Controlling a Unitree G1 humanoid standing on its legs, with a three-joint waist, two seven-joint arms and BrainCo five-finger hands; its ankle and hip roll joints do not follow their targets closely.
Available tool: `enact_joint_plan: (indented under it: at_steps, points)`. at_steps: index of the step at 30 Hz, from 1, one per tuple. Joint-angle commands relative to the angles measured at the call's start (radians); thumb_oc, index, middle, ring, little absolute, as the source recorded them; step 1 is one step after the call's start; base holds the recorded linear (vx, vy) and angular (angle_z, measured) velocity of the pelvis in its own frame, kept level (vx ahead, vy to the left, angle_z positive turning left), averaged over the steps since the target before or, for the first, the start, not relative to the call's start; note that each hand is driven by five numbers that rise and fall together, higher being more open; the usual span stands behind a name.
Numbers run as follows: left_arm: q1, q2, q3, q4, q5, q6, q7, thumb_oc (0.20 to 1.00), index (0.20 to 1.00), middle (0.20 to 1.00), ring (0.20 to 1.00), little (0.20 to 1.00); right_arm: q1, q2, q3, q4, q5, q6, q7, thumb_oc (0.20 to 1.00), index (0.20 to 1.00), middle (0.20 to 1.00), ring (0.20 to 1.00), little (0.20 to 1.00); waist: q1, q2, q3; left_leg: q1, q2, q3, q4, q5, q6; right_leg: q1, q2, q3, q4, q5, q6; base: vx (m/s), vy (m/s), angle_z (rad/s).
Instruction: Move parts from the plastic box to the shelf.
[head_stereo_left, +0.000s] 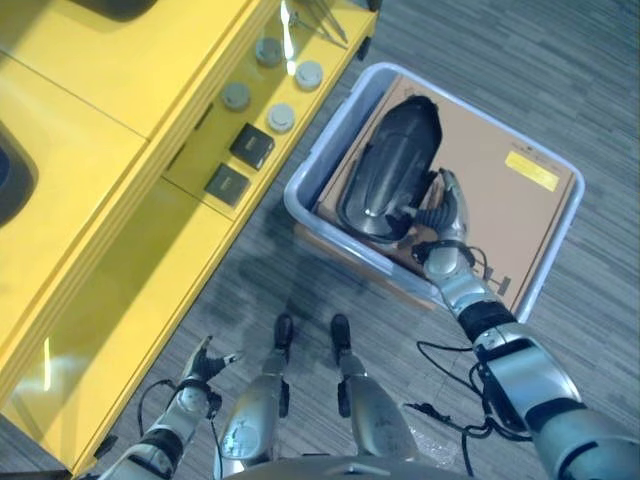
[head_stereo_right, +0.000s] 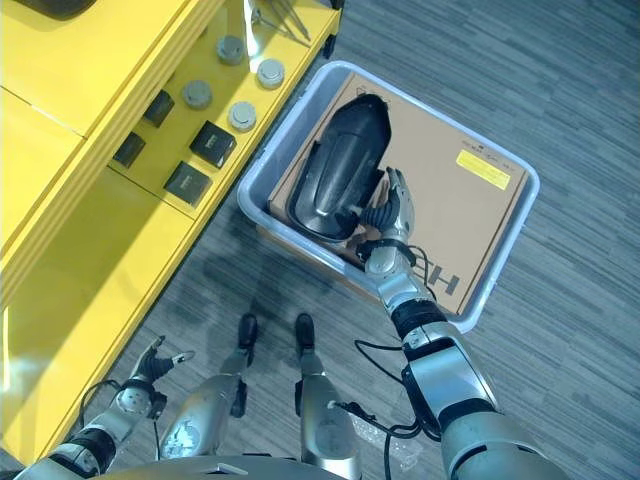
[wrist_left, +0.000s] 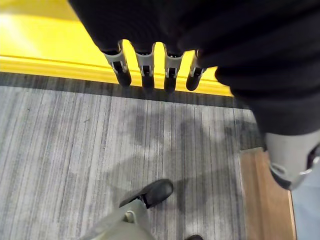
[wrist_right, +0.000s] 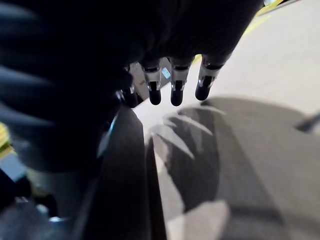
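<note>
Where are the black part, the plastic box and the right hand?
black part (head_stereo_right: 340, 160), right eye view, on its domed top.
plastic box (head_stereo_right: 523, 215), right eye view, on its right rim.
right hand (head_stereo_right: 385, 222), right eye view, on the back of the hand.

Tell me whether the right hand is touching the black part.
Cannot tell. In the left eye view the right hand lies alongside the black part, but no view shows contact or a gap plainly.
</note>
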Motion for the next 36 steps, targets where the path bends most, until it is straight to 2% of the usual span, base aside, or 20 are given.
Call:
enact_joint_plan:
  at_steps: [1,2,3,4,7,11,14,18,19,21,23,27,29,32,34,35,36]
  points:
    - [-0.019,0.006,0.002,0.045,-0.078,-0.019,0.028,1.000,1.000,1.000,1.000,1.000,-0.039,-0.017,0.055,0.071,0.040,-0.002,0.016,1.000,1.000,1.000,1.000,1.000,0.010,-0.002,-0.070,-0.014,0.032,0.026,-0.006,-0.034,-0.042,-0.008,-0.048,0.069,-0.006,-0.016,0.078,0.00,0.000,0.00]
    - [-0.019,0.002,-0.006,0.051,-0.083,-0.018,0.022,1.000,1.000,1.000,1.000,1.000,-0.067,-0.005,0.080,0.137,0.080,0.000,0.069,0.805,0.805,0.805,0.805,0.805,0.019,-0.002,-0.066,-0.021,0.031,0.022,-0.006,-0.030,-0.043,-0.014,-0.048,0.068,-0.006,-0.013,0.078,0.00,0.000,0.00]
    - [-0.020,0.002,-0.006,0.051,-0.083,-0.018,0.022,1.000,1.000,1.000,1.000,1.000,-0.068,-0.005,0.081,0.139,0.081,-0.001,0.069,0.805,0.805,0.805,0.805,0.805,0.018,-0.002,-0.066,-0.022,0.031,0.022,-0.006,-0.029,-0.043,-0.015,-0.048,0.068,-0.006,-0.013,0.078,0.00,0.000,0.00]
    - [-0.021,0.002,-0.016,0.055,-0.081,-0.018,0.014,1.000,1.000,1.000,1.000,1.000,-0.097,-0.006,0.106,0.210,0.099,0.005,0.114,0.200,0.200,0.200,0.200,0.200,0.027,-0.002,-0.063,-0.027,0.031,0.017,-0.006,-0.025,-0.045,-0.017,-0.048,0.064,-0.006,-0.015,0.076,0.00,0.000,0.00]
    - [-0.021,0.006,-0.027,0.070,-0.083,-0.019,-0.003,1.000,1.000,1.000,1.000,1.000,-0.144,-0.012,0.119,0.336,0.154,0.002,0.168,0.200,0.200,0.200,0.200,0.200,0.045,0.002,-0.060,-0.030,0.028,0.001,-0.006,-0.021,-0.046,-0.012,-0.050,0.053,-0.006,-0.019,0.075,0.02,-0.009,0.15]
    - [-0.010,0.002,-0.023,0.075,-0.078,-0.018,-0.005,1.000,1.000,1.000,1.000,1.000,-0.129,-0.010,0.104,0.347,0.190,0.000,0.187,0.200,0.200,0.200,0.200,0.200,0.045,0.001,-0.067,-0.026,0.026,-0.005,-0.006,-0.024,-0.046,-0.006,-0.051,0.052,-0.006,-0.024,0.073,0.01,0.001,0.05]
    - [-0.012,0.007,-0.026,0.078,-0.071,-0.016,-0.024,1.000,1.000,1.000,1.000,1.000,-0.116,-0.041,0.088,0.406,0.210,0.011,0.219,0.200,0.200,0.200,0.200,0.200,0.044,-0.005,-0.084,-0.012,0.028,-0.010,-0.006,-0.031,-0.046,0.011,-0.053,0.042,-0.006,-0.034,0.072,0.02,-0.014,0.05]
    - [-0.012,0.021,-0.043,0.018,-0.059,-0.023,-0.036,1.000,1.000,1.000,1.000,1.000,-0.083,-0.111,0.065,0.416,0.194,0.017,0.210,0.200,0.200,0.200,0.200,0.200,0.040,-0.009,-0.101,0.003,0.029,-0.016,-0.006,-0.038,-0.046,0.029,-0.057,0.032,-0.006,-0.041,0.071,0.02,-0.022,0.15]
    - [-0.012,0.051,-0.041,-0.101,-0.056,-0.039,-0.040,1.000,1.000,1.000,1.000,1.000,-0.035,-0.165,0.035,0.334,0.181,0.005,0.184,0.200,0.200,0.200,0.200,0.200,0.029,-0.018,-0.118,0.023,0.032,-0.011,-0.006,-0.047,-0.045,0.049,-0.060,0.023,-0.006,-0.047,0.073,0.02,-0.055,0.14]
    - [-0.004,0.076,-0.033,-0.202,-0.039,-0.043,-0.047,1.000,1.000,1.000,1.000,1.000,0.018,-0.209,0.010,0.171,0.145,-0.006,0.161,0.200,0.200,0.200,0.200,0.200,0.018,-0.028,-0.133,0.047,0.036,-0.002,-0.006,-0.058,-0.045,0.072,-0.061,0.019,-0.006,-0.054,0.075,0.03,-0.045,0.08]
    - [0.007,0.103,-0.018,-0.280,-0.020,-0.037,-0.059,1.000,1.000,1.000,1.000,1.000,0.085,-0.234,-0.013,0.016,0.078,-0.008,0.151,0.200,0.200,0.200,0.200,0.200,0.008,-0.041,-0.158,0.082,0.043,0.015,-0.006,-0.073,-0.043,0.101,-0.061,0.020,-0.006,-0.063,0.077,0.05,-0.026,0.01]
    - [0.013,0.134,-0.002,-0.418,-0.035,-0.032,-0.094,1.000,1.000,1.000,1.000,1.000,0.159,-0.269,-0.045,-0.126,-0.020,0.001,0.153,0.200,0.200,0.200,0.200,0.200,-0.001,-0.057,-0.203,0.143,0.053,0.036,-0.006,-0.097,-0.037,0.148,-0.059,0.028,-0.005,-0.078,0.077,0.06,-0.040,-0.20]
    - [0.013,0.144,0.009,-0.507,-0.076,-0.023,-0.126,1.000,1.000,1.000,1.000,1.000,0.201,-0.285,-0.075,-0.208,-0.079,0.015,0.155,0.200,0.200,0.200,0.200,0.200,-0.006,-0.065,-0.233,0.192,0.062,0.053,-0.006,-0.112,-0.033,0.182,-0.055,0.045,0.000,-0.087,0.077,0.10,-0.052,-0.27]
    - [-0.005,0.104,0.010,-0.600,-0.250,-0.008,-0.171,1.000,1.000,1.000,1.000,1.000,0.262,-0.305,-0.118,-0.360,-0.174,0.038,0.166,0.200,0.200,0.200,0.200,0.200,-0.024,-0.072,-0.288,0.265,0.076,0.078,-0.001,-0.134,-0.029,0.234,-0.045,0.080,0.018,-0.107,0.070,0.11,-0.059,-0.41]
    - [-0.021,0.053,-0.025,-0.664,-0.446,0.014,-0.208,1.000,1.000,1.000,1.000,1.000,0.309,-0.324,-0.139,-0.478,-0.257,0.055,0.186,0.200,0.200,0.200,0.200,0.200,-0.042,-0.068,-0.322,0.311,0.086,0.093,0.000,-0.147,-0.027,0.267,-0.036,0.099,0.030,-0.124,0.065,0.14,-0.057,-0.41]
    - [-0.064,0.016,-0.099,-0.674,-0.613,0.039,-0.250,1.000,1.000,1.000,1.000,1.000,0.331,-0.340,-0.128,-0.578,-0.338,0.055,0.199,0.200,0.200,0.200,0.200,0.200,-0.069,-0.061,-0.353,0.352,0.094,0.108,-0.002,-0.157,-0.028,0.295,-0.030,0.112,0.040,-0.135,0.064,0.13,-0.044,-0.29]
    - [-0.065,0.016,-0.100,-0.673,-0.615,0.039,-0.250,1.000,1.000,1.000,1.000,1.000,0.332,-0.341,-0.129,-0.580,-0.339,0.056,0.200,0.200,0.200,0.200,0.200,0.200,-0.067,-0.060,-0.352,0.354,0.094,0.109,-0.002,-0.158,-0.028,0.296,-0.030,0.112,0.039,-0.135,0.064,0.10,-0.037,-0.23]
